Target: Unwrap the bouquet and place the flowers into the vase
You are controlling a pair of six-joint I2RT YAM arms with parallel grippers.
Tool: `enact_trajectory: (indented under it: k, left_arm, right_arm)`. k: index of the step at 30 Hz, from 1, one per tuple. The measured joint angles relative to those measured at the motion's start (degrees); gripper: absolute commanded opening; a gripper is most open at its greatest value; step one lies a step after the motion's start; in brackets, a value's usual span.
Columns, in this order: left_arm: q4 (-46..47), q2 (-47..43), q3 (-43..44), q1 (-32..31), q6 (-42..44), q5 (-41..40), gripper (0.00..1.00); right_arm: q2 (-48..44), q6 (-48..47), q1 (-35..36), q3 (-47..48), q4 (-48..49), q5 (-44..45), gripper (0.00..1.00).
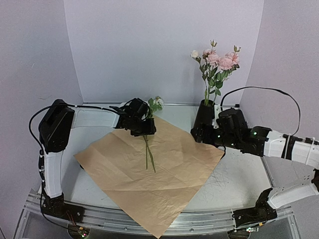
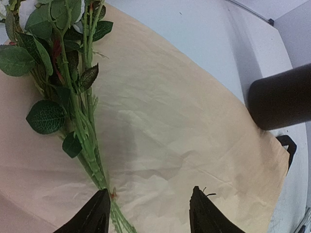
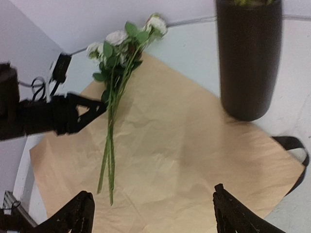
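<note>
My left fingers (image 2: 95,216) are apart, the flowers (image 2: 46,116) lying on the tan paper (image 2: 170,145) with stems just inside one tip. I should centre over them before pinching, catching every stem. My right fingers (image 3: 80,213) hang apart near the vase (image 3: 248,58).

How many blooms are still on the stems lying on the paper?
3 visible in the right wrist view, at the far end of the flowers on the paper: one bloom leftmost, one in the middle, one rightmost toward the vase. Leaves may hide more.
</note>
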Motion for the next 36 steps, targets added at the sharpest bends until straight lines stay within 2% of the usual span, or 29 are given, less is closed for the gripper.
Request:
enact_trajectory:
  k: [9,19,23,30,36]
  left_arm:
    - [-4.1,4.7,3.0,2.1,-2.5,-2.5,0.53]
    - [-5.8,7.0,4.5,2.9,-3.2,-2.9,0.34]
    - [-5.8,7.5,4.5,3.0,-3.1,-2.8,0.3]
    - [-5.9,7.9,5.7,3.4,-2.9,-2.3,0.08]
    - [-5.8,8.6,7.0,3.5,-2.8,-1.4,0.24]
  right_arm:
    - [12.6,3.6,10.3,0.7,2.7,-1.7,0.81]
    - [16.8,4.3,11.7,5.4,4.8,-2.0,0.81]
    - [17.0,4.3,11.7,5.8,5.0,-2.0,0.81]
    - [17.1,4.3,11.7,5.8,5.0,-2.0,0.8]
    - [17.1,4.4,11.7,5.8,5.0,-1.9,0.8]
